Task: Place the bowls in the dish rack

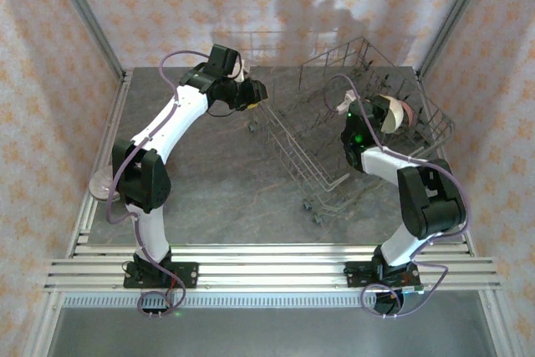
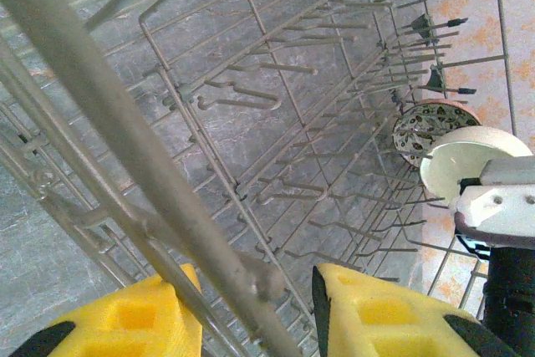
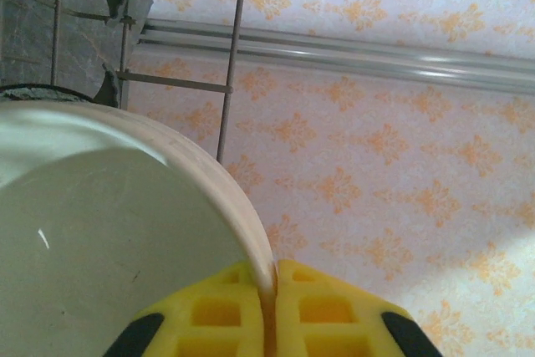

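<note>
The right claw (image 3: 269,277) is clenched on the rim of a white bowl (image 3: 109,232), holding it on edge inside the rack (image 1: 292,144) near its right side, just beside a patterned bowl (image 2: 426,127). The left claw (image 2: 251,282) is gripping the rack, its fingers straddling the rack's rim wire.

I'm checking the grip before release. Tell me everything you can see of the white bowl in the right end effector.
The white bowl is small, round, ceramic-looking: glossy pale inside, beige-tinged rim, empty. It is tipped on edge, its rim pinched between the yellow fingers of the right end effector, shut on it. It is inside the dish rack near its right side, beside a green-patterned bowl; whether they touch I cannot tell.
</note>
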Motion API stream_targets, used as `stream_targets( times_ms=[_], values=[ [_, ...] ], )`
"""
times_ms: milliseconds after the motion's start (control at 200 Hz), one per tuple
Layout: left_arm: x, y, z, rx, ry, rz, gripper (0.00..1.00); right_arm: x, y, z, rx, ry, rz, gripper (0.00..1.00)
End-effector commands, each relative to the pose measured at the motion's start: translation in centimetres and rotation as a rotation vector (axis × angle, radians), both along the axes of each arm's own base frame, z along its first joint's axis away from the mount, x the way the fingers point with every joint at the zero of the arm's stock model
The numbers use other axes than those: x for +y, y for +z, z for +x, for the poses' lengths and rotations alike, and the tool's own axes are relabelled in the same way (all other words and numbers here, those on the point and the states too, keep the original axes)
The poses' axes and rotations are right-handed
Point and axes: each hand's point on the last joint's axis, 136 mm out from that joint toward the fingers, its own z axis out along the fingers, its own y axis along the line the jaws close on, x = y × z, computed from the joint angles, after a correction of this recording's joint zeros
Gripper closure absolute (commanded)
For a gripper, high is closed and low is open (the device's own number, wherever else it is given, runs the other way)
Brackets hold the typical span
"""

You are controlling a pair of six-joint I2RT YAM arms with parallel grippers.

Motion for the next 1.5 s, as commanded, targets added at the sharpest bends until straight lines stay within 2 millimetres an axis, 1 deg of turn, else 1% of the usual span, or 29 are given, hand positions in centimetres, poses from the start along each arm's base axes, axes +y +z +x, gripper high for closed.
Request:
stream_targets(
  times_ms=[0, 65, 125, 145, 245, 340, 460, 661, 716, 771, 826, 871, 1101, 1131, 1191, 1201, 1211, 1226, 1386, 1497],
  values=[
    [0.4, 3.1, 0.9, -0.181, -0.057, 0.026, 0.93, -0.4, -1.0, 0.7, -0.001, -0.053, 0.038, 0.89],
    [0.4, 2.9, 1.0, -0.178, -0.059, 0.028, 0.93, -0.5, -1.2, 0.9, -0.004, -0.062, 0.043, 0.87],
    [0.4, 2.9, 0.9, -0.177, -0.058, 0.03, 0.93, -0.5, -1.5, 1.2, -0.005, -0.071, 0.045, 0.8],
    [0.4, 3.0, 0.9, -0.178, -0.058, 0.029, 0.93, -0.5, -1.5, 1.2, -0.005, -0.073, 0.047, 0.79],
    [0.5, 2.7, 0.9, -0.173, -0.058, 0.034, 0.93, -0.3, -1.8, 1.6, -0.003, -0.075, 0.053, 0.77],
    [0.5, 2.7, 0.9, -0.171, -0.059, 0.04, 0.93, 0.1, -1.8, 1.7, 0.005, -0.068, 0.047, 0.79],
    [0.6, 2.7, 0.9, -0.172, -0.056, 0.043, 0.93, 0.7, -1.7, 1.4, 0.013, -0.051, 0.032, 0.79],
    [0.6, 2.4, 1.2, -0.169, -0.057, 0.043, 0.93, 0.7, -1.1, 0.5, 0.025, -0.07, 0.031, 0.76],
    [0.6, 2.4, 1.2, -0.17, -0.059, 0.042, 0.93, 0.7, -0.8, 0.3, 0.022, -0.078, 0.033, 0.7],
    [0.6, 2.5, 1.2, -0.171, -0.059, 0.039, 0.93, 0.8, -0.6, 0.1, 0.022, -0.081, 0.038, 0.69],
    [0.5, 2.7, 1.2, -0.174, -0.061, 0.037, 0.93, 1.0, -0.5, 0.0, 0.022, -0.081, 0.046, 0.64],
    [0.5, 2.6, 1.2, -0.174, -0.061, 0.037, 0.93, 1.0, -0.6, -0.1, 0.024, -0.089, 0.055, 0.63],
    [0.5, 2.7, 1.2, -0.174, -0.062, 0.034, 0.93, 1.1, -1.7, 0.1, 0.036, -0.122, 0.099, 0.62],
    [0.5, 2.7, 1.2, -0.173, -0.06, 0.034, 0.93, 1.1, -1.9, 0.1, 0.039, -0.128, 0.106, 0.59],
    [0.5, 2.7, 1.3, -0.173, -0.058, 0.033, 0.93, 1.2, -2.5, 0.4, 0.039, -0.127, 0.124, 0.59],
    [0.5, 2.6, 1.3, -0.171, -0.058, 0.032, 0.93, 1.2, -2.5, 0.4, 0.039, -0.128, 0.127, 0.59],
    [0.4, 1.6, 1.5, -0.152, -0.059, 0.038, 0.93, 1.2, -2.6, 0.5, 0.039, -0.129, 0.13, 0.59],
    [0.3, 1.3, 1.6, -0.145, -0.059, 0.04, 0.93, 1.2, -2.9, 0.5, 0.042, -0.13, 0.133, 0.59],
    [0.3, 1.0, 1.7, -0.138, -0.059, 0.041, 0.93, 0.5, -4.4, 1.6, 0.04, -0.168, 0.173, 0.54],
    [0.5, 0.9, 1.5, -0.133, -0.06, 0.046, 0.93, 0.3, -4.6, 2.2, 0.03, -0.191, 0.213, 0.51]
  ],
)
